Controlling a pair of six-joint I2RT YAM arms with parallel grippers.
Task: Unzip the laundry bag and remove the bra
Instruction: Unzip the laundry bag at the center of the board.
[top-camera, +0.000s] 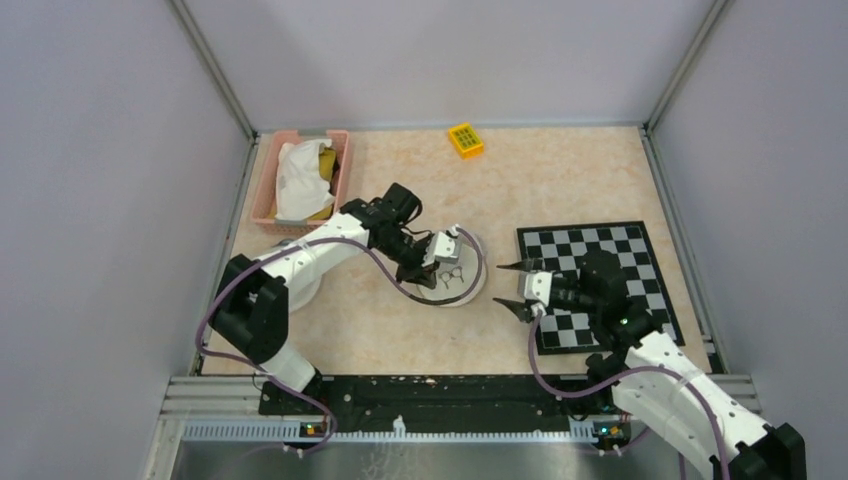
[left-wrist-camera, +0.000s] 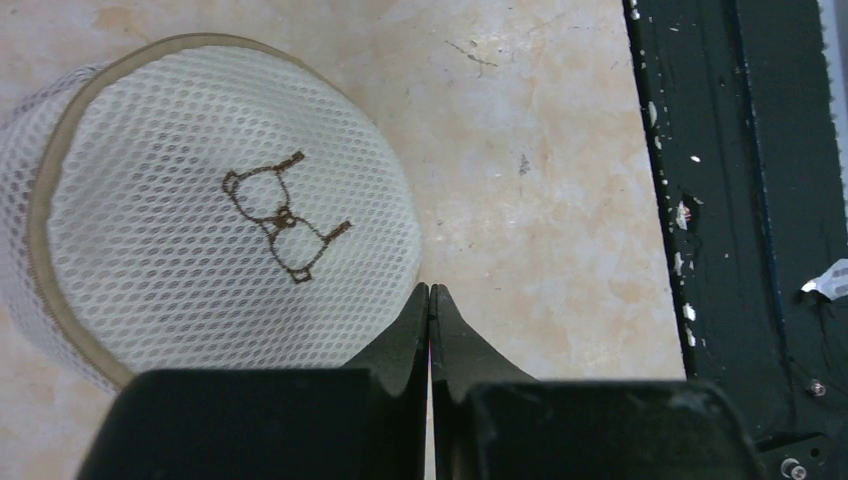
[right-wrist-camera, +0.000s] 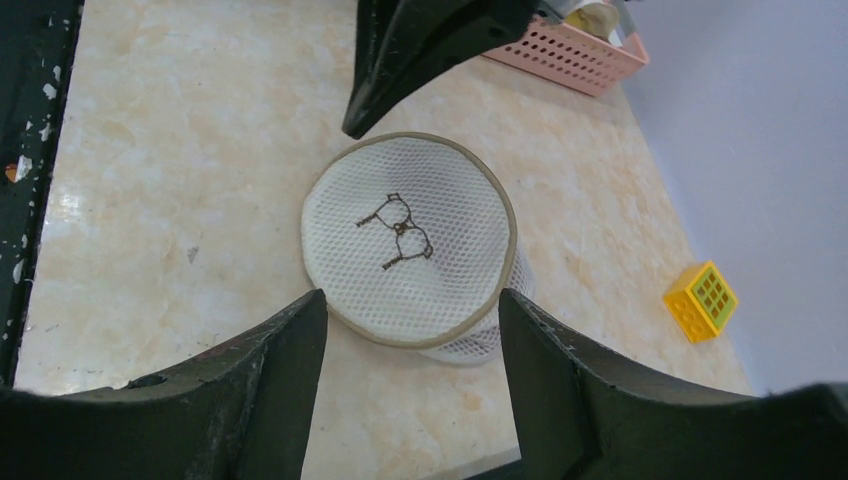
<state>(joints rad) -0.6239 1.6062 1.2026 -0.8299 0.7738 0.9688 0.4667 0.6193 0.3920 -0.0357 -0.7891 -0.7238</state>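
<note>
Finding the zip pull, hidden in every view, should come first: the round mesh laundry bag (top-camera: 468, 285) sits mid-worktop (top-camera: 560, 180), the left hand (left-wrist-camera: 429, 290) clenched empty beside its rim, the right hand (top-camera: 499, 285) spread wide nearby to steady it.

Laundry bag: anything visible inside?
No. Only the bag's white mesh top and its bra logo show. The mesh hides whatever is inside.
</note>
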